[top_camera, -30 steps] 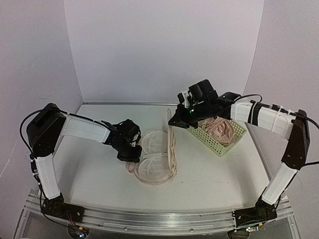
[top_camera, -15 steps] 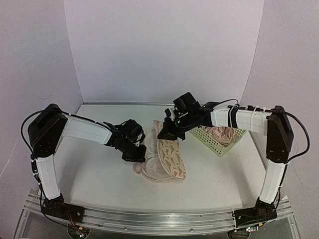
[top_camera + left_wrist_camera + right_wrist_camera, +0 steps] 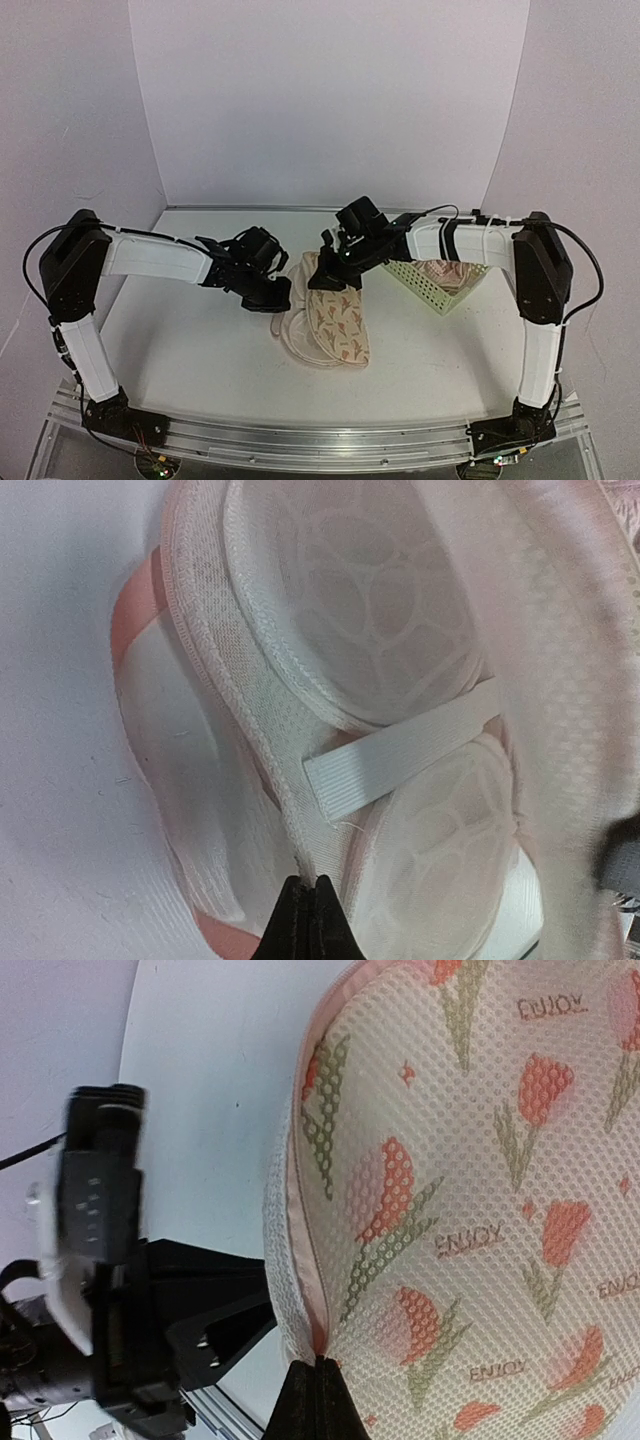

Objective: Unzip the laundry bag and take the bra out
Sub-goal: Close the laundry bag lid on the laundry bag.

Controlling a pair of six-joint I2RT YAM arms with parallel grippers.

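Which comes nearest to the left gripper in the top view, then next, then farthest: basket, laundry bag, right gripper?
1. laundry bag, pinched by the left gripper.
2. right gripper, across the bag.
3. basket, on the right side.

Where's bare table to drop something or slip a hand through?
Free: near-left table, bordered by the left arm and the laundry bag; near-right table, in front of the basket. Crowded: the middle, where the left pincer and right pincer both pinch the laundry bag close beside the basket.
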